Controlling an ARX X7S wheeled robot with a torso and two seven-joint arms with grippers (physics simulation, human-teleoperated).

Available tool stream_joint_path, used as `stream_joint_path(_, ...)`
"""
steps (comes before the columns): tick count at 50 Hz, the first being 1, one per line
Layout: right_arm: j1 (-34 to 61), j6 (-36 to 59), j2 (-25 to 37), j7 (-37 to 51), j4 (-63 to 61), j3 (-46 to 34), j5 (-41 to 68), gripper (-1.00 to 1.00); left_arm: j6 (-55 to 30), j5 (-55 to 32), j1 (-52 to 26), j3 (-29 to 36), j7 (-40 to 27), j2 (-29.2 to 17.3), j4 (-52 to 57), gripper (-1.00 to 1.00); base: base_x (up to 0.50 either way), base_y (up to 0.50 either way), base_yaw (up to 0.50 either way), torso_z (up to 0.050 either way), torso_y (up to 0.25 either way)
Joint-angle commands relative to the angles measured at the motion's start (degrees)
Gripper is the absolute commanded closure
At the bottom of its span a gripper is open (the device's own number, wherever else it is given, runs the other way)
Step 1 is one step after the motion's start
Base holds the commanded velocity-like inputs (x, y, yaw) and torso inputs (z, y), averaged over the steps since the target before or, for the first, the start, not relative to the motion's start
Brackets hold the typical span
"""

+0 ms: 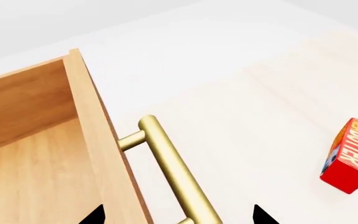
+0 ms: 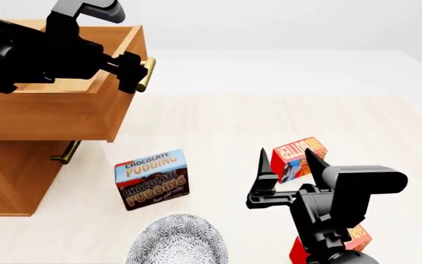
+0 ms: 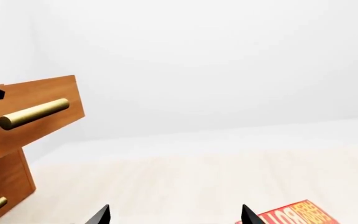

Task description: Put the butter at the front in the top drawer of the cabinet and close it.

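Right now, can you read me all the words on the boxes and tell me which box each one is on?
"BUTTER": red butter carton beyond the open fingers of the right hand; also readable in the left wrist view.
"CHOCOLATE PUDDING", printed twice: brown-and-blue pudding box.
Small script under the pudding name: "Just add milk!".
Second red carton behind the right arm: lettering mostly hidden, unreadable.
The bowl and cabinet carry no words.
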Motion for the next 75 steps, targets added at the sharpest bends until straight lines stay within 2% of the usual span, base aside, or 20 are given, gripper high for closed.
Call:
stream_joint_path(1,-0.6,-0.9,0.2,-0.2,0.2,0.2,0.4,-1.00,-0.8,-3.1,-0.7,-2.0,0.3,1.7,1.9,-1.00,0.00,0.00,0.00,0.000,0.000)
stream_joint_path(28,-0.9,0.4,1.1,1.7,-3.5,-0.8,1.1,-1.00,-8.5,-7.8,-1.1,-7.2,-5.8,-4.0,14.5,-1.00,0.00,0.00,0.00,0.000,0.000)
stream_joint_path(34,-1.3,0.2,1.4,2.0,-4.2,-0.7,1.2,-1.00,-12.6,-10.5,-0.8,-10.9,-10.4,-5.9,21.0,-1.00,0.00,0.00,0.00,0.000,0.000)
stream_joint_path(42,-1.4,-0.3,1.5,2.1,-4.1,-0.9,1.1,-1.00,-23.5,-20.4,3.4,-23.1,-23.2,-7.6,40.7,-1.00,0.00,0.00,0.00,0.000,0.000)
stream_joint_path(46,-1.7,-0.7,1.6,2.2,-4.2,-0.8,1.0,-1.00,-28.6,-28.8,8.5,-32.2,-36.0,-6.7,51.1,-1.00,0.00,0.00,0.00,0.000,0.000)
stream_joint_path(48,-1.9,-0.8,1.7,2.3,-4.3,-0.8,1.0,-1.00,-28.6,-37.2,11.2,-36.4,-45.4,-6.5,55.0,-1.00,0.00,0.00,0.00,0.000,0.000)
stream_joint_path(52,-1.9,-0.4,2.0,2.8,-5.0,-0.7,1.1,-1.00,-27.0,-49.6,16.8,-43.5,-59.7,-5.9,62.2,-1.00,0.00,0.00,0.00,0.000,0.000)
stream_joint_path(55,-1.8,-0.3,2.2,3.1,-5.6,-0.6,1.0,-1.00,-24.4,-54.7,20.9,-47.4,-65.4,-5.9,67.6,-1.00,0.00,0.00,0.00,0.000,0.000)
stream_joint_path(59,-1.7,-0.2,2.5,3.5,-6.2,-0.6,0.9,-1.00,-19.6,-50.6,28.0,-52.0,-64.9,-6.2,77.2,-1.00,0.00,0.00,0.00,0.000,0.000)
stream_joint_path(64,-1.5,-0.3,2.8,3.9,-6.8,-0.6,0.5,-1.00,-7.8,-37.5,42.9,-59.3,-57.9,-3.3,90.6,-1.00,0.00,0.00,0.00,0.000,0.000)
stream_joint_path(68,-1.3,-0.4,2.9,4.0,-6.8,-0.7,0.4,-1.00,2.4,-23.9,56.4,-59.3,-50.3,-0.7,98.3,-1.00,0.00,0.00,0.00,0.000,0.000)
stream_joint_path(75,-1.2,-0.8,3.2,4.5,-7.0,-0.7,-0.3,-1.00,17.7,-7.6,74.5,-54.8,-41.4,2.5,100.3,-1.00,0.00,0.00,0.00,0.000,0.000)
